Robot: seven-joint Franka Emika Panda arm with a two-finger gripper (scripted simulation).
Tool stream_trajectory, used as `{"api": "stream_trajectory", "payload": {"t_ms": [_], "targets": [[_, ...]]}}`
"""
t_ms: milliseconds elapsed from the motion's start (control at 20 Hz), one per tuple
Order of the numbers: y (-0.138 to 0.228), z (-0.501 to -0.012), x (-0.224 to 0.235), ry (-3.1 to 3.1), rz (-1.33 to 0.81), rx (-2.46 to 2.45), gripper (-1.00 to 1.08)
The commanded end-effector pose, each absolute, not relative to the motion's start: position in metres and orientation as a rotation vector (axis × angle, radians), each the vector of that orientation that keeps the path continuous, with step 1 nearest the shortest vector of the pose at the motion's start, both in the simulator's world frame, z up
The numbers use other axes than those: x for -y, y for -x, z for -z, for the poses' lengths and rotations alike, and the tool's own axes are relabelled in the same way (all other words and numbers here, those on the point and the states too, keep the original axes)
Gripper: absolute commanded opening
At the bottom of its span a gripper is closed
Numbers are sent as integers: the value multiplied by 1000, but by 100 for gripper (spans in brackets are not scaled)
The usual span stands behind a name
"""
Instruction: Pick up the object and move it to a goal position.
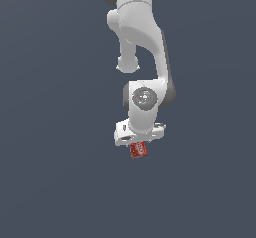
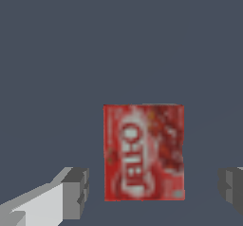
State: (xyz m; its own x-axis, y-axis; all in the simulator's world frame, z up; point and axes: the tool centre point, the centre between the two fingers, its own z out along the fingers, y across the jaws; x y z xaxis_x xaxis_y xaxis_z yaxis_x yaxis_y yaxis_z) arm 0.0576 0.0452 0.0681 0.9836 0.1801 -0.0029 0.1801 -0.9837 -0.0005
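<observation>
The small red box (image 2: 144, 152) with whitish print lies flat on the dark grey surface, straight below the wrist camera. My gripper (image 2: 154, 190) is open around it. One grey fingertip (image 2: 76, 192) stands on one side of the box and the other fingertip (image 2: 231, 187) on the opposite side, each with a clear gap to it. In the exterior view the red box (image 1: 139, 150) shows just under the white gripper (image 1: 136, 141), slightly tilted, and the hand hides part of it. No goal marker shows in either view.
The plain dark grey surface (image 1: 55, 182) fills the whole background. The white arm (image 1: 142, 37) comes down from the top centre of the exterior view. No other objects show.
</observation>
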Motion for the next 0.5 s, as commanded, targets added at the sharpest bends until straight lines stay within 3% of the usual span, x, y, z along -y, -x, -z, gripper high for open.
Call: {"api": "stream_trajectory", "payload": {"t_ms": [0, 450], "targets": [[-60, -66, -46, 3128, 0, 290, 100], [-59, -48, -46, 3128, -2, 289, 100]]}}
